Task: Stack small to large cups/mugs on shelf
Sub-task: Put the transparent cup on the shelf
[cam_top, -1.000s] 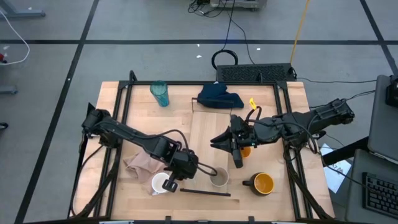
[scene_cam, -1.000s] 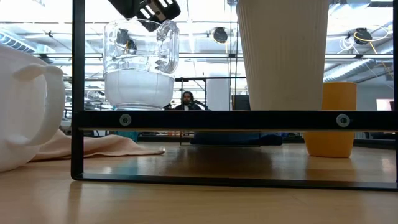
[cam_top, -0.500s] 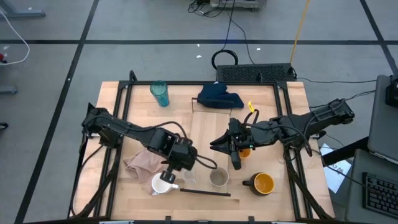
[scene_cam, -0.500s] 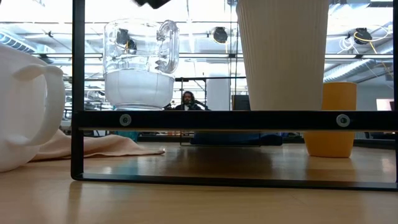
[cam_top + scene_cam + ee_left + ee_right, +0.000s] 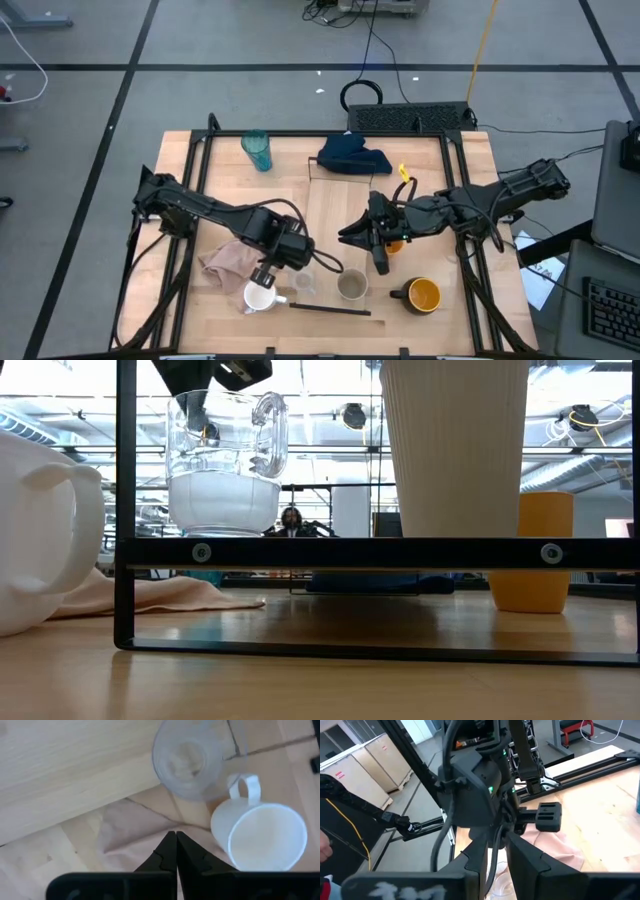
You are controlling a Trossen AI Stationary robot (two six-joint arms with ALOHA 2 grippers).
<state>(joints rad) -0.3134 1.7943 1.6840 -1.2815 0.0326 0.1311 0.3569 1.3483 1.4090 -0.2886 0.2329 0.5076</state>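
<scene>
on the near end of the shelf (image 5: 338, 225), by its dark strip (image 5: 330, 311), you see the tiny clear cup (image 5: 303, 283) and the beige cup (image 5: 351, 288) standing side by side but apart; the low view shows both upright on the raised board, the clear cup (image 5: 226, 460) with its handle toward the ribbed beige cup (image 5: 455, 448). just off the shelf's left edge, the white mug (image 5: 259, 296) stands on the tabletop against a pink cloth (image 5: 227, 262); in the left wrist view its handle points toward the clear cup (image 5: 189, 761). the small orange cup (image 5: 394, 242) sits at the shelf's right edge, mostly hidden under the right arm, and shows in the low view (image 5: 533, 551) behind the shelf frame. the dark yellow-lined mug (image 5: 421, 295) stands on the tabletop right of the shelf, handle toward the beige cup. the tall teal tumbler (image 5: 257, 150) stands well apart, at the far left of the table (image 5: 470, 150), with a dark blue cloth (image 5: 354, 155) at the shelf's far end.

your left gripper (image 5: 266, 272) hangs between the white mug and the clear cup, above the cloth; its fingers (image 5: 169, 855) are pressed together and hold nothing. your right gripper (image 5: 352, 233) hovers over the shelf's middle, beside the orange cup, fingers (image 5: 479, 856) slightly parted with nothing between them.

a person (image 5: 291, 523) sits in the room far beyond the table.
</scene>
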